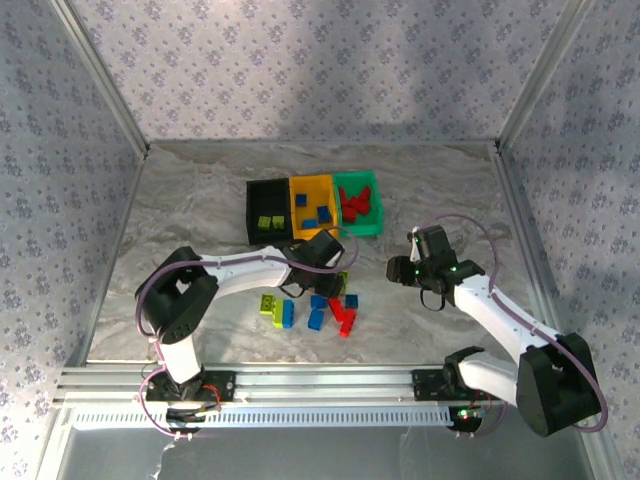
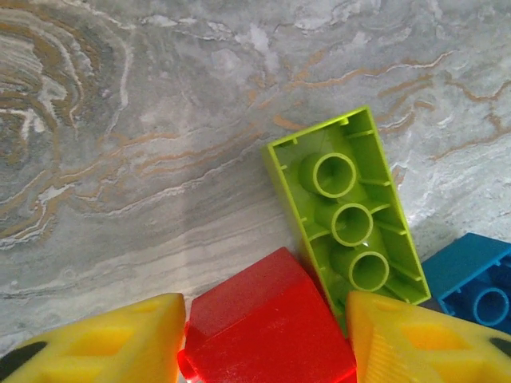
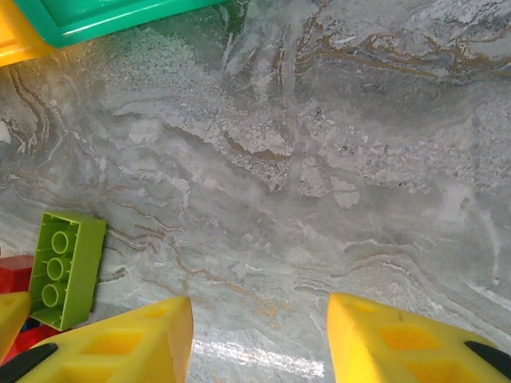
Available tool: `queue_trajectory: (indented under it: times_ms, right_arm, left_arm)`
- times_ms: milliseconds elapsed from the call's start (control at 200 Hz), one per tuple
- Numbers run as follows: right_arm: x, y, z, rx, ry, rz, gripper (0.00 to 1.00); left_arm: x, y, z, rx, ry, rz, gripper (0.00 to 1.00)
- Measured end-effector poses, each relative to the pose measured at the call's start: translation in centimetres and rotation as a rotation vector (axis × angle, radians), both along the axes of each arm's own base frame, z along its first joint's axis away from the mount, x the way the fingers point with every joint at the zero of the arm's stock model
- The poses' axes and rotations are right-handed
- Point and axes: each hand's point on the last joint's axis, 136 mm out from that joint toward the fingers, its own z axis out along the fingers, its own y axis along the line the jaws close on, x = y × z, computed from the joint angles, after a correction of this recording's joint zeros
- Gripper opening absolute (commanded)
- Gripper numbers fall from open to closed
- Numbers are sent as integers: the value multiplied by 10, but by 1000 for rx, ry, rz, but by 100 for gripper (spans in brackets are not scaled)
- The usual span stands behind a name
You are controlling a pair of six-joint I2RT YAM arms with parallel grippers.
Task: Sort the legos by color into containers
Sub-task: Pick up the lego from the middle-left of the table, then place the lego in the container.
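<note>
Around the left gripper (image 2: 265,309) we see a crowd. A lime green plastic brick (image 2: 343,215) lies hollow side up, touching both the gripper's right-hand finger (image 2: 423,343) and a red plastic brick (image 2: 255,327). A blue plastic brick (image 2: 475,283), also hollow side up, sits just beside the lime one.

From above, these belong to a loose pile of bricks (image 1: 318,312) in red, blue and lime, scattered on the marbled grey table (image 1: 190,210) between the 2 arms. Beyond the pile 3 bins stand in a row, side against side. The black plastic bin (image 1: 256,215) holds 2 lime bricks, the orange-yellow plastic bin (image 1: 312,188) holds blue ones, and the green plastic bin (image 1: 366,232) holds red ones.

The left gripper's 2 yellow fingers press against opposite sides of the red plastic brick, which fills the gap between them. We cannot tell whether it is off the table.

The right gripper (image 3: 259,307) stands spread with nothing between its fingers, above bare table. A corner of the green plastic bin lies ahead and to its left, and the lime green plastic brick lies well off to its left.

The table is bare left of the lime brick in the left wrist view. It is also bare on both sides of the bins, out to the patterned walls (image 1: 60,150).
</note>
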Motion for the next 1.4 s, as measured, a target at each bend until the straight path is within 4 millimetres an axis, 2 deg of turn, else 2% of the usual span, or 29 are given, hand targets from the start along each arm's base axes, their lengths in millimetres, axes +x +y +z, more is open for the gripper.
queue_trajectory:
  times_ms: [95,430,540,640,845,985,1164,1399]
  right_arm:
    - [0,-1,-1,-1,3,-1,49]
    - [1,-9,-6,-6,0,-18,49]
    - [0,-12,-8,-9,-1,-21,50]
    - [-3,-15,-13,-13,5,-24,50]
    - [-8,-17,-19,-17,7,-28,50]
    - [-7,-19,-11,-10,-41,-35,50]
    - [-5,-20,-6,-6,-77,-40,50]
    - [-5,-18,-6,-7,-83,-35,50]
  left_arm:
    - [1,1,1,8,-4,9,41]
    - [4,11,5,44,-24,34,41]
    - [6,16,13,63,-42,45,41]
    - [17,11,30,63,-79,57,41]
    - [62,-18,97,-42,-204,93,41]
    - [100,-36,126,-90,-266,117,41]
    - [147,-53,133,-102,-302,134,41]
    - [199,-83,119,-93,-323,121,42]
